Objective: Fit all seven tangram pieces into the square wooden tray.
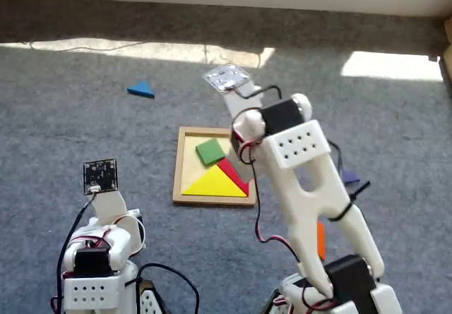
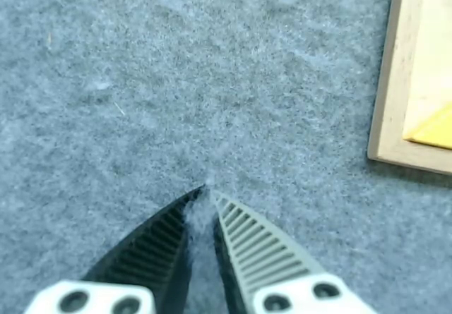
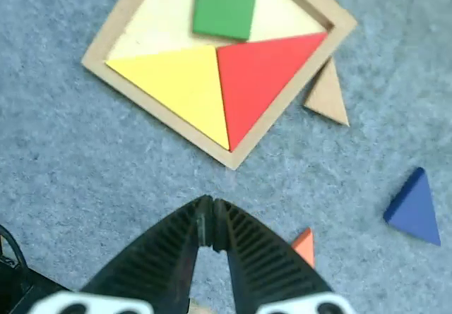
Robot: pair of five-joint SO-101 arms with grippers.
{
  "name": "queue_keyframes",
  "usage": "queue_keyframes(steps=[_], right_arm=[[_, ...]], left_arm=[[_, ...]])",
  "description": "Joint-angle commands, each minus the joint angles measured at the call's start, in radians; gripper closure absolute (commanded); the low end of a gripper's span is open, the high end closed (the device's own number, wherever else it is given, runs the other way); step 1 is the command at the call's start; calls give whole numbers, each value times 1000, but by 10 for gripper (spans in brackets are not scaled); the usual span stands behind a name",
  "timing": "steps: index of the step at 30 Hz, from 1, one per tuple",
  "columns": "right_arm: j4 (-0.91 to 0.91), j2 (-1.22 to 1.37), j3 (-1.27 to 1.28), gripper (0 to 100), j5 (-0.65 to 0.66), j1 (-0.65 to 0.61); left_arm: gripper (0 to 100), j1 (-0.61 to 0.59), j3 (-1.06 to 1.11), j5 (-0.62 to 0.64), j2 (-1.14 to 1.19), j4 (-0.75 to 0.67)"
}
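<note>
Inside the square wooden tray (image 1: 212, 200) lay a yellow triangle (image 1: 212, 181), a red triangle (image 1: 236, 175) and a green square (image 1: 210, 151). Outside on the carpet lay a tan triangle (image 3: 328, 95) beside the rim, a dark blue triangle (image 3: 415, 208) and an orange piece (image 3: 304, 245). The right gripper (image 3: 212, 222) and left gripper (image 2: 209, 194) were pinched narrow, holding nothing.

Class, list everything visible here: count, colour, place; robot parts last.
wooden tray: one, light wood, on carpet.
green square: one, green, in tray.
yellow triangle: one, yellow, in tray.
red triangle: one, red, in tray.
tan triangle: one, tan, outside tray edge.
light blue triangle: one, carpet, far from tray.
dark blue triangle: one, carpet, near right gripper.
orange piece: one, orange, carpet by right gripper.
left gripper: one, black-grey, shut, beside tray.
right gripper: one, black, shut, near tray.
</note>
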Motion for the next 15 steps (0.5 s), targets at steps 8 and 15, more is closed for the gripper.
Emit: queue_keyframes(steps=[8,15], right_arm=[[-503,-298,547,887,0,229],[-529,-236,573,768,133,213]], left_arm=[[995,13,19,-8,-16,5],[995,13,19,-8,-16,5]])
